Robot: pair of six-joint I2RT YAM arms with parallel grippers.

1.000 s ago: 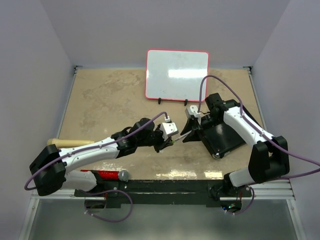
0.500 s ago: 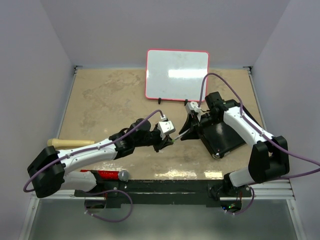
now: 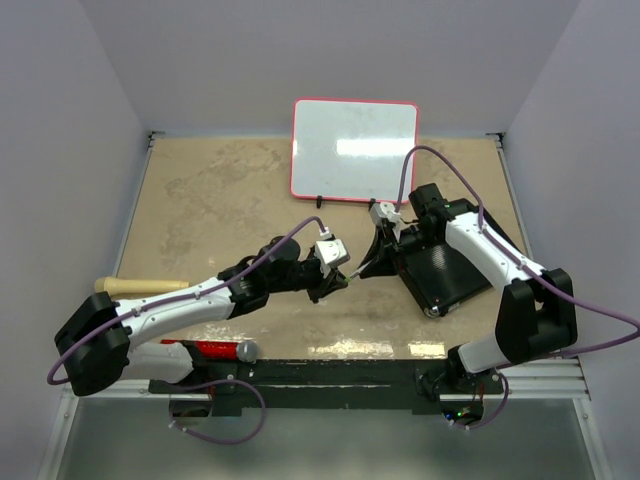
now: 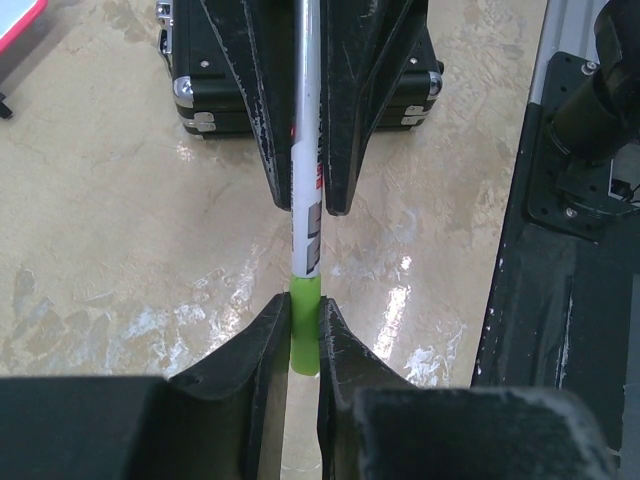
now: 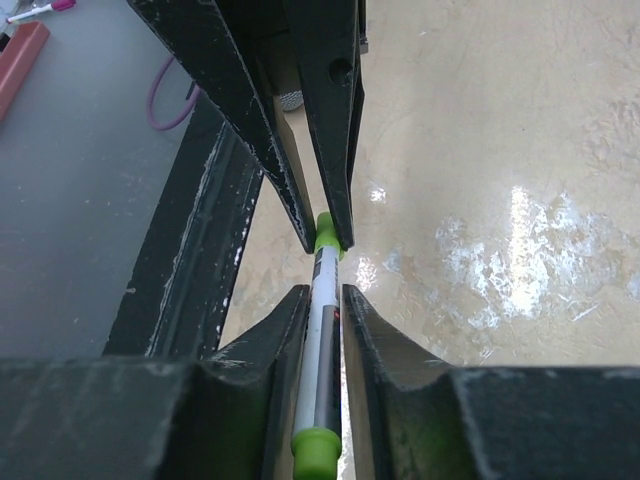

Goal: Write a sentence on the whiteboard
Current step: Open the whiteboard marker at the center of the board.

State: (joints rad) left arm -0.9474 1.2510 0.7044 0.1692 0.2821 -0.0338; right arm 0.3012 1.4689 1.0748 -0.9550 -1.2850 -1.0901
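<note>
Left gripper (image 4: 304, 305) is pinching the green cap (image 4: 305, 345) of a marker (image 4: 307, 200). Right gripper (image 5: 322, 305) is closing on the marker's white body. The whiteboard (image 3: 355, 150) stands up at the far edge of the table (image 3: 220, 200), well apart from both.

The red-rimmed glossy white whiteboard (image 3: 355, 150) stands centre at the beige stone table's (image 3: 220, 190) far edge. Before it, a slim green-ended white marker (image 3: 357, 269) spans from left gripper (image 3: 341, 281) to right gripper (image 3: 371, 262); a black hard case (image 3: 455, 275) lies right, a pale wooden stick (image 3: 140, 286) far left
</note>
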